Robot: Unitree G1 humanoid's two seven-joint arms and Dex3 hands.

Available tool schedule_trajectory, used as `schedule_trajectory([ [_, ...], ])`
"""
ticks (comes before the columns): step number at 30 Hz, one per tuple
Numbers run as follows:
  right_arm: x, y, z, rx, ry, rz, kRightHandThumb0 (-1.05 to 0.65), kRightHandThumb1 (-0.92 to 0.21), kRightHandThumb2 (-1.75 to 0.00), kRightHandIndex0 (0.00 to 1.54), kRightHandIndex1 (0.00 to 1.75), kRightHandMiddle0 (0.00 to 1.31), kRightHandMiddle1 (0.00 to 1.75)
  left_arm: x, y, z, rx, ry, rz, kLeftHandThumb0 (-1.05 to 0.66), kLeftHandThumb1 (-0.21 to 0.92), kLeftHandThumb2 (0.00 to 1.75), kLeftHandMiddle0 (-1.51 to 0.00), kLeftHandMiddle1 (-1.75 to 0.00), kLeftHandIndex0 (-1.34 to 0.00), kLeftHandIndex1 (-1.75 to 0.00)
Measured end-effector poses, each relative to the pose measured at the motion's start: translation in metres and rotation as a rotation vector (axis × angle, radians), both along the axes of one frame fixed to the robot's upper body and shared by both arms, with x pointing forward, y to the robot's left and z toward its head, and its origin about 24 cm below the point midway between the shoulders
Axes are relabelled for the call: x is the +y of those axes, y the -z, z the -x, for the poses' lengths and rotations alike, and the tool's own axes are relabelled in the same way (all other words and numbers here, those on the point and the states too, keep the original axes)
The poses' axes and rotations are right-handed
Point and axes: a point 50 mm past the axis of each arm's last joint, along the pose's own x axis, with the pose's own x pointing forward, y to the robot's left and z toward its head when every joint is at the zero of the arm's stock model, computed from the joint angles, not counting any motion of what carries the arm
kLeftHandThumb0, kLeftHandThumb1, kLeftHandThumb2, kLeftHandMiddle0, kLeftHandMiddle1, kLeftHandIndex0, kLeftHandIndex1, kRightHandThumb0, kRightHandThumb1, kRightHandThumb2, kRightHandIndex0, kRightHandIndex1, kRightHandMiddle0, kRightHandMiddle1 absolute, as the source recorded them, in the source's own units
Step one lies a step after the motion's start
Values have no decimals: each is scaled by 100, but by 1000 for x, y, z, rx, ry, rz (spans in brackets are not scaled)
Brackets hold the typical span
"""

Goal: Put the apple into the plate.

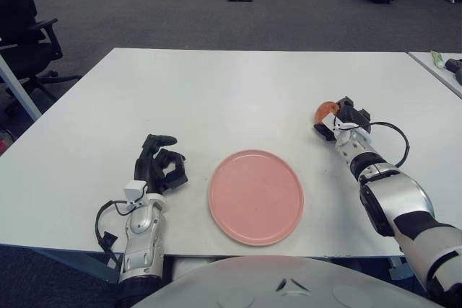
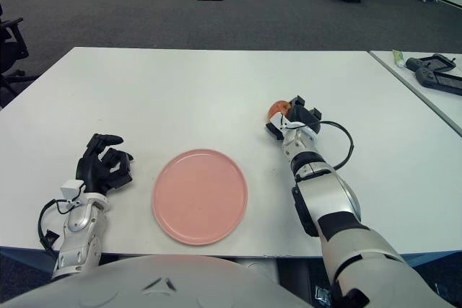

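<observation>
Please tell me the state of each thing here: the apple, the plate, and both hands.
apple: on the table, right hand's fingers around it
plate: holds nothing, flat on the table
right hand: closing on the apple
left hand: curled, holding nothing, left of the plate

A plate (image 1: 255,195) is lying on the table (image 1: 216,91) near its front edge, roughly in the middle. The left hand (image 1: 160,164) is showing just to the left of the plate. The right hand (image 1: 339,122) is sitting to the right of the plate and farther back, with the apple (image 1: 325,110) lying against its far left side.
</observation>
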Motion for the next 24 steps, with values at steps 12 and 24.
schedule_trajectory([
  [12,0,0,1,-52,32,-11,-1,-18,-147,75,168,48,175,0,0,1,-4,-4,9,-1,31,134,-61,-175,-39,-175],
  [24,1,-2,1,-81,78,-11,-1,-2,-163,86,167,60,175,1,0,1,-9,-8,23,-1,26,140,-65,-175,-42,-175],
])
